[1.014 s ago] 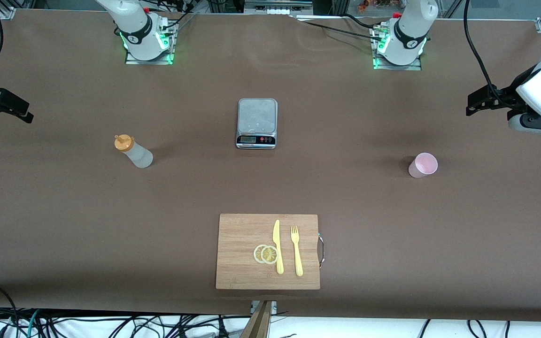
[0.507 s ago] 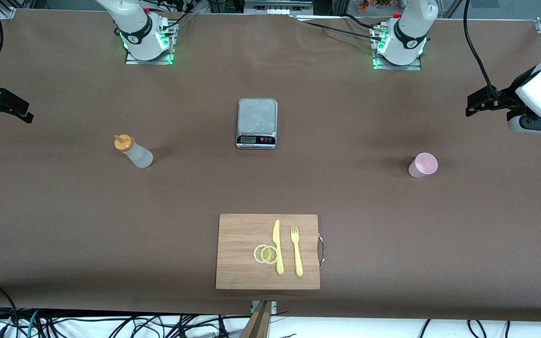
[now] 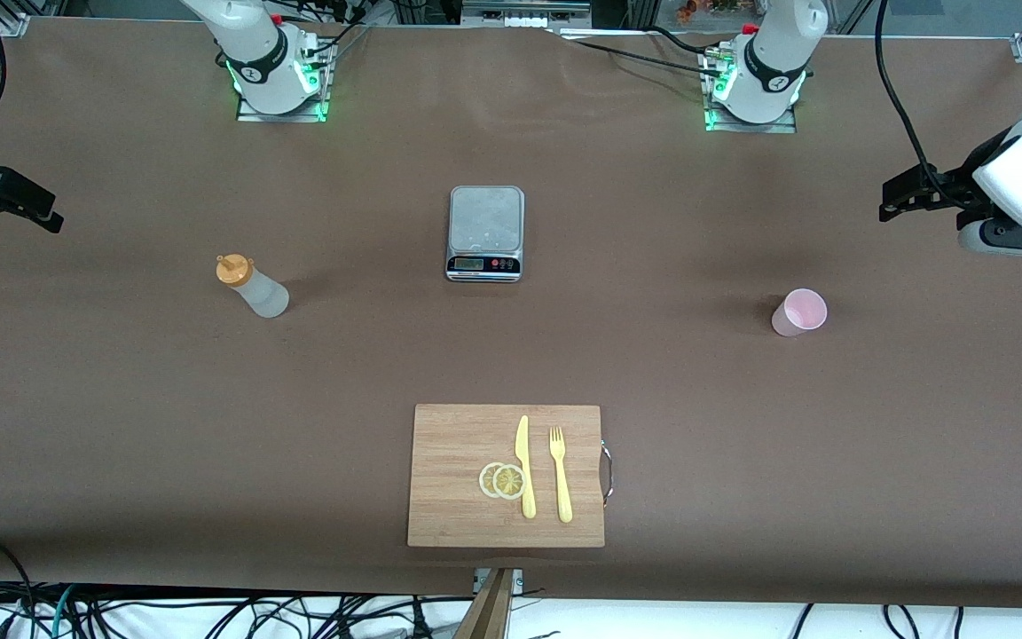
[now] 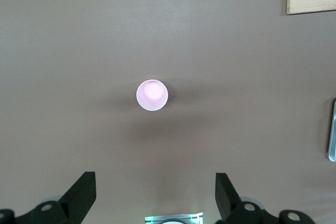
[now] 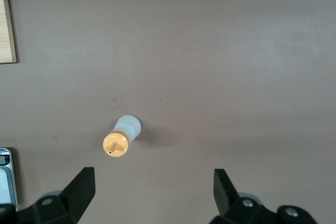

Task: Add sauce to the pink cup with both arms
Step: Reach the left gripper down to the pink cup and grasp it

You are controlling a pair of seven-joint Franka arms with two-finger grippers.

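Front view: bottle [image 3: 253, 287] upright toward the right arm's end of the table [image 3: 121, 399], cup [image 3: 799, 312] toward the left arm's. Both pincers, left [image 4: 155, 199] and right [image 5: 152, 195], wide, high above the table; each should descend centred.

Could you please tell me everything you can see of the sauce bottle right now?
The sauce bottle is small, with a translucent whitish body that looks like soft plastic and an orange nozzle cap, which is on. It stands upright on the brown table toward the right arm's end, level with the scale. Nothing touches it. The right tool, open, hangs high above the table's end, apart from it.
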